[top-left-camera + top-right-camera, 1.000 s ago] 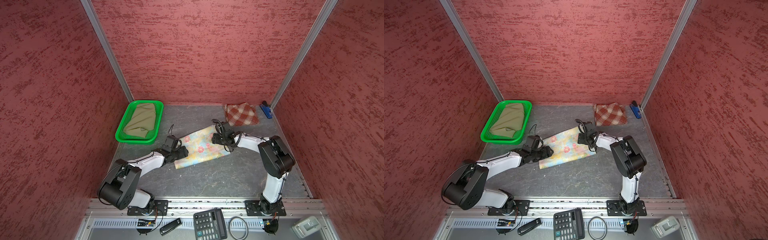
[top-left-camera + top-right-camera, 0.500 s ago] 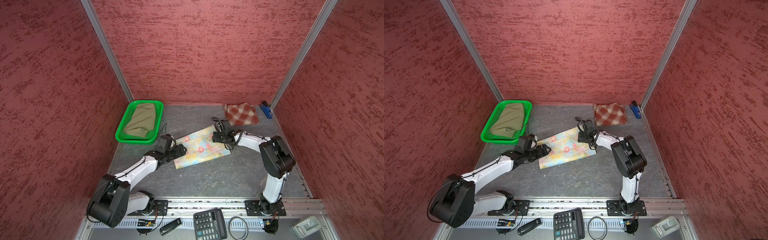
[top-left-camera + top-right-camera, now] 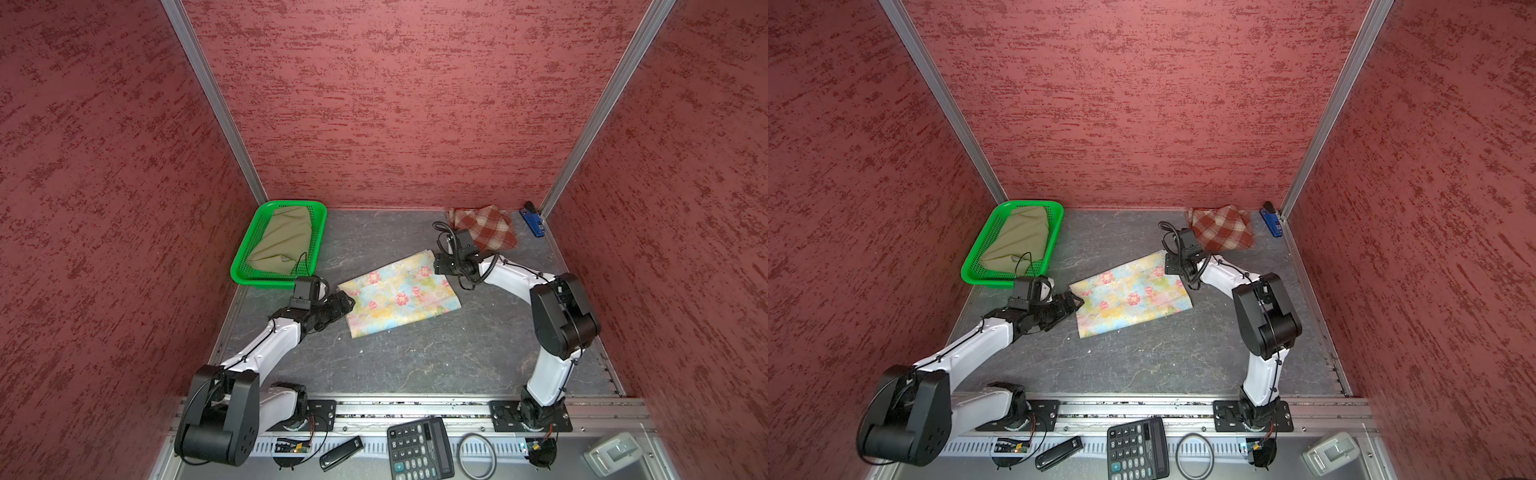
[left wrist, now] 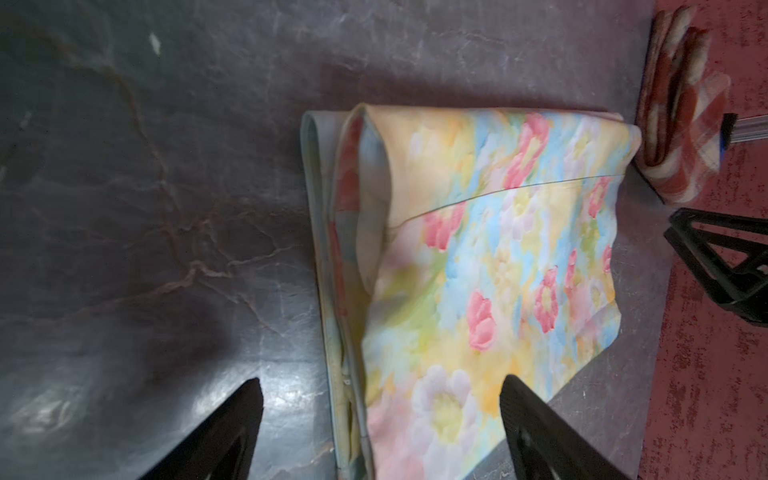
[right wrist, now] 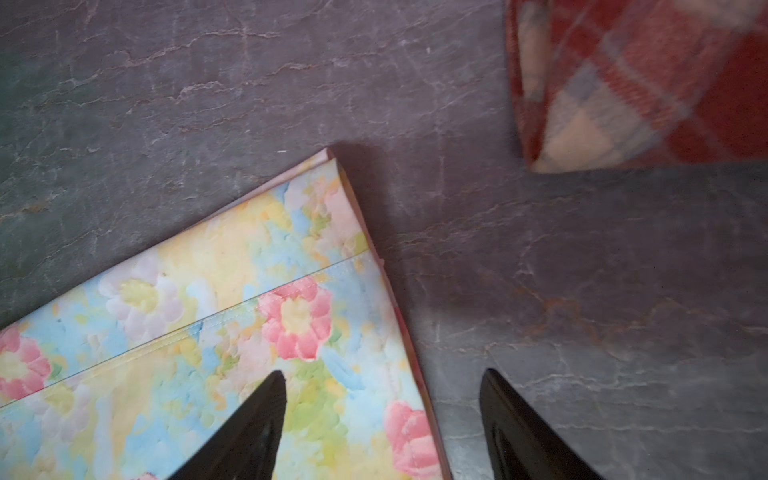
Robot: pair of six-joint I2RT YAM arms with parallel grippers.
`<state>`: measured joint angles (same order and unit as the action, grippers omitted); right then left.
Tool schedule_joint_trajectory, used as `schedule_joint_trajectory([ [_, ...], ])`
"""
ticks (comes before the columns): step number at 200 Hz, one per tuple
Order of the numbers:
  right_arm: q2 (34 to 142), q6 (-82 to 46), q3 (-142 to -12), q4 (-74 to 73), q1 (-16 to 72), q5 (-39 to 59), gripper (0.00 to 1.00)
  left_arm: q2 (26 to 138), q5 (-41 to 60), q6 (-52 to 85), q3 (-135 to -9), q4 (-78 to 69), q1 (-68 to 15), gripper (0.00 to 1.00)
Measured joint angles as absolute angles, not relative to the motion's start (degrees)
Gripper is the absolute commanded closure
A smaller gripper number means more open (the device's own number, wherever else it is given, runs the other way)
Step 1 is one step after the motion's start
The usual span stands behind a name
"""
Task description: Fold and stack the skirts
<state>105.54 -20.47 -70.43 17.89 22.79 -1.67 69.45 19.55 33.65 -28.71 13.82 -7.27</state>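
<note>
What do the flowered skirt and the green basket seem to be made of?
The flowered skirt: thin matte cloth, perhaps cotton; stitched seam and soft folded layers show.
The green basket: likely plastic, slightly glossy; mesh walls, smooth rim.

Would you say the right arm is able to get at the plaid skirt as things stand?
Probably yes. The right gripper is open and holds nothing, the plaid skirt lies close by, and only bare tabletop shows between them.
</note>
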Motion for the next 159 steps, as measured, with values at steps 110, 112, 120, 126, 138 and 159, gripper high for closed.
schedule_joint_trajectory([
  [110,110.3,-16.2,-69.8,17.2,22.3,-1.5,0.34,81.1,11.2,33.8,-37.5,18.1,-11.2,0.21],
  [112,110.5,-16.2,-69.8,17.1,22.2,-1.5,0.35,81.2,10.9,33.8,-37.7,18.4,-11.3,0.21],
  [120,111.5,-16.0,-69.8,17.0,22.2,-1.3,0.37,81.8,9.9,33.9,-38.4,19.4,-11.7,0.22],
  [126,112.1,-15.9,-69.8,17.0,22.2,-1.3,0.39,82.3,9.2,34.0,-39.0,20.1,-12.1,0.21],
  [138,112.6,-15.5,-69.9,16.0,22.2,-1.2,0.44,83.2,7.9,34.2,-40.1,21.4,-12.9,0.22],
  [159,112.9,-15.2,-69.9,15.2,22.2,-0.5,0.5,84.6,6.3,34.5,-41.6,22.7,-13.8,0.24],
])
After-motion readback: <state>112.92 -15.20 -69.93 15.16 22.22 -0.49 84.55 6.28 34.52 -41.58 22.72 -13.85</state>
